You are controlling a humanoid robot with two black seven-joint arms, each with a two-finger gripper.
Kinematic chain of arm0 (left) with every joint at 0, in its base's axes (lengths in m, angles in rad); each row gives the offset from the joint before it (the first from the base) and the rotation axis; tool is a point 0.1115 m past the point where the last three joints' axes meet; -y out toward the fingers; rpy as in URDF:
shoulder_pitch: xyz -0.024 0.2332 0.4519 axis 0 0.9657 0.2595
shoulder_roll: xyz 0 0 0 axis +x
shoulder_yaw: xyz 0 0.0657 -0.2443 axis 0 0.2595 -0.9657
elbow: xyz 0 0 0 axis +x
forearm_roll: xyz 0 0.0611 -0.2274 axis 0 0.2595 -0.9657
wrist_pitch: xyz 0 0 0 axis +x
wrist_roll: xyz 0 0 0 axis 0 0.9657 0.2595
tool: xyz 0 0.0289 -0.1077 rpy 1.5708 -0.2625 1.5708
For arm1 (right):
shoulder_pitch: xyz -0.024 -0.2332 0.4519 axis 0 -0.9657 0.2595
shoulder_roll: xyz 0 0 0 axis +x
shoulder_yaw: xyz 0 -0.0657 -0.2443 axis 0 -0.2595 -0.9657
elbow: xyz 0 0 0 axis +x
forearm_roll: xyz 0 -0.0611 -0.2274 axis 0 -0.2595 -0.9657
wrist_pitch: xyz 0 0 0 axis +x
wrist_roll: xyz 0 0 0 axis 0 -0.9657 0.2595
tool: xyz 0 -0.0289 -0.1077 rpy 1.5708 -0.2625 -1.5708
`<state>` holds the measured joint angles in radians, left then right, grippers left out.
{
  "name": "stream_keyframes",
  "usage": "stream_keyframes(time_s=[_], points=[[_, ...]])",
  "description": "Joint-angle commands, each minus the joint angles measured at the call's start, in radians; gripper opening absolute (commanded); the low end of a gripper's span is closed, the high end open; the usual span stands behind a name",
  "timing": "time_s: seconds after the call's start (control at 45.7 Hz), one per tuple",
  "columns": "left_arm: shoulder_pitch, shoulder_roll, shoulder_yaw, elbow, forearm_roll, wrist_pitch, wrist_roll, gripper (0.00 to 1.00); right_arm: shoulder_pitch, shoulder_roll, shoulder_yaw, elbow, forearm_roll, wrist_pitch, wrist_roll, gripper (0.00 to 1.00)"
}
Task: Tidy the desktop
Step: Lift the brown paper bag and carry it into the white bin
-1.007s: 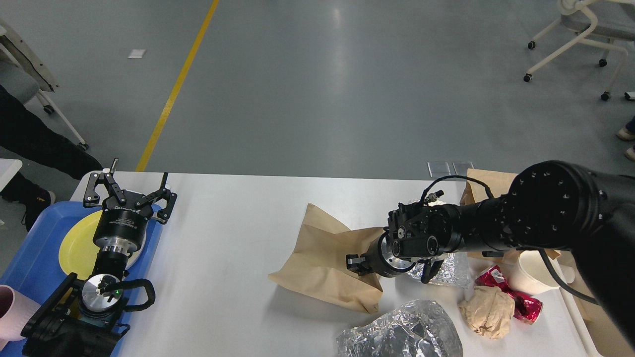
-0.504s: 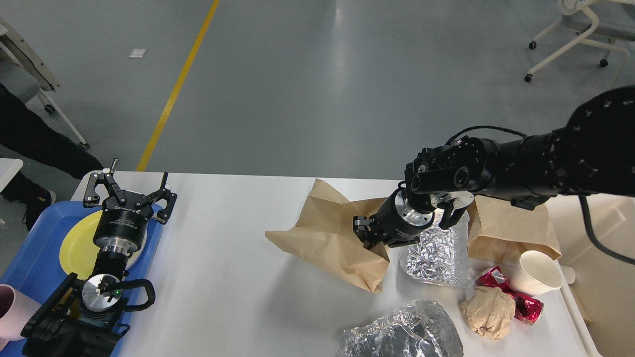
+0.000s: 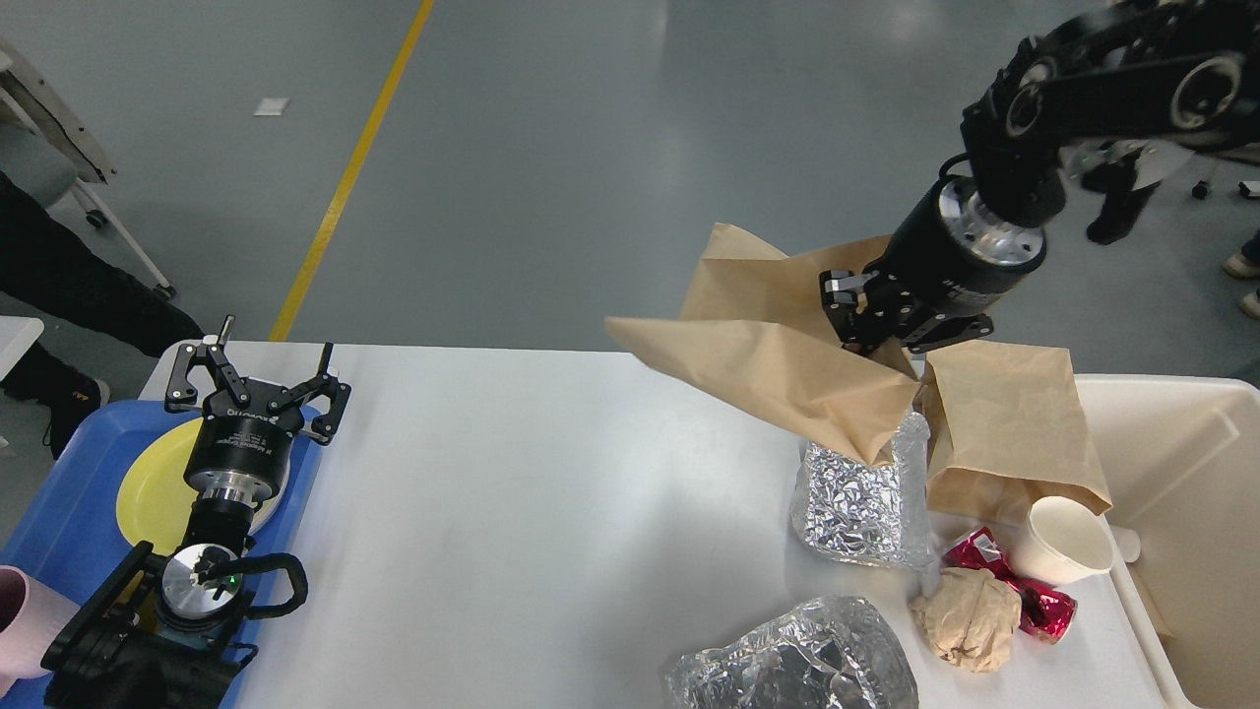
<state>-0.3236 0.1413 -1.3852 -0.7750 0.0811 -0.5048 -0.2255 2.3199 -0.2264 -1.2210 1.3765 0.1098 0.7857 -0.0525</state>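
Right tool, raised high over white table, pinches crumpled brown paper bag, lifted clear since half-second ago; left tool spread wide, empty, unmoved over blue tray.

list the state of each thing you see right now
right claw: shut on lifted paper bag
lifted paper bag: crumpled, held above desktop
second paper bag: resting on desktop
foil bag: lying flat, crinkled
foil wad: crushed
paper cup: upright
left claw: open, over blue tray
cream bin: open
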Motion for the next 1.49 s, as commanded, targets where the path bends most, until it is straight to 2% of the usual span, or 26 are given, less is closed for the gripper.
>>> stream_keyframes(time_s=[0.0, 0.044, 0.197, 0.307, 0.482, 0.657, 0.81, 0.985, 1.073, 1.27, 1.314, 1.467], points=[[0.0, 0.0, 0.0, 0.0, 0.0, 0.0, 0.0, 0.96, 0.053, -0.01, -0.084, 0.045, 0.002, -0.008, 0.01, 0.0], [0.0, 0.0, 0.0, 0.0, 0.0, 0.0, 0.0, 0.96, 0.058, -0.007, -0.11, 0.056, 0.017, -0.025, 0.02, 0.0], [0.0, 0.0, 0.0, -0.001, 0.0, 0.0, 0.0, 0.96, 0.082, 0.004, -0.232, 0.064, 0.054, -0.046, 0.111, 0.0], [0.0, 0.0, 0.0, 0.0, 0.0, 0.0, 0.0, 0.96, 0.084, 0.004, -0.305, 0.062, 0.062, -0.055, 0.157, 0.0], [0.0, 0.0, 0.0, 0.0, 0.0, 0.0, 0.0, 0.96, 0.061, -0.017, -0.431, 0.052, 0.079, -0.144, 0.158, 0.0], [0.0, 0.0, 0.0, 0.0, 0.0, 0.0, 0.0, 0.96, -0.039, -0.186, -0.526, -0.046, 0.074, -0.186, 0.149, 0.0], [0.001, 0.0, 0.0, 0.0, 0.0, 0.0, 0.0, 0.96, -0.258, -0.376, -0.509, -0.233, 0.07, -0.215, 0.146, 0.0], [0.002, 0.0, 0.0, 0.0, 0.0, 0.0, 0.0, 0.96, -0.617, -0.527, -0.353, -0.436, 0.083, -0.377, 0.146, 0.0], [0.002, 0.0, 0.0, 0.0, 0.0, 0.0, 0.0, 0.96, -0.801, -0.565, -0.233, -0.522, 0.086, -0.437, 0.146, 0.0], [0.0, 0.0, 0.0, 0.0, 0.0, 0.0, 0.0, 0.96, -1.227, -0.562, 0.058, -0.775, 0.087, -0.52, 0.138, 0.0], [0.002, 0.0, 0.0, 0.0, 0.0, 0.0, 0.0, 0.96, -1.355, -0.548, 0.162, -0.871, 0.087, -0.54, 0.137, 0.0], [0.002, 0.0, 0.0, 0.0, 0.0, 0.0, -0.002, 0.96, -1.642, -0.391, 0.365, -1.189, 0.087, -0.546, 0.128, 0.0]])
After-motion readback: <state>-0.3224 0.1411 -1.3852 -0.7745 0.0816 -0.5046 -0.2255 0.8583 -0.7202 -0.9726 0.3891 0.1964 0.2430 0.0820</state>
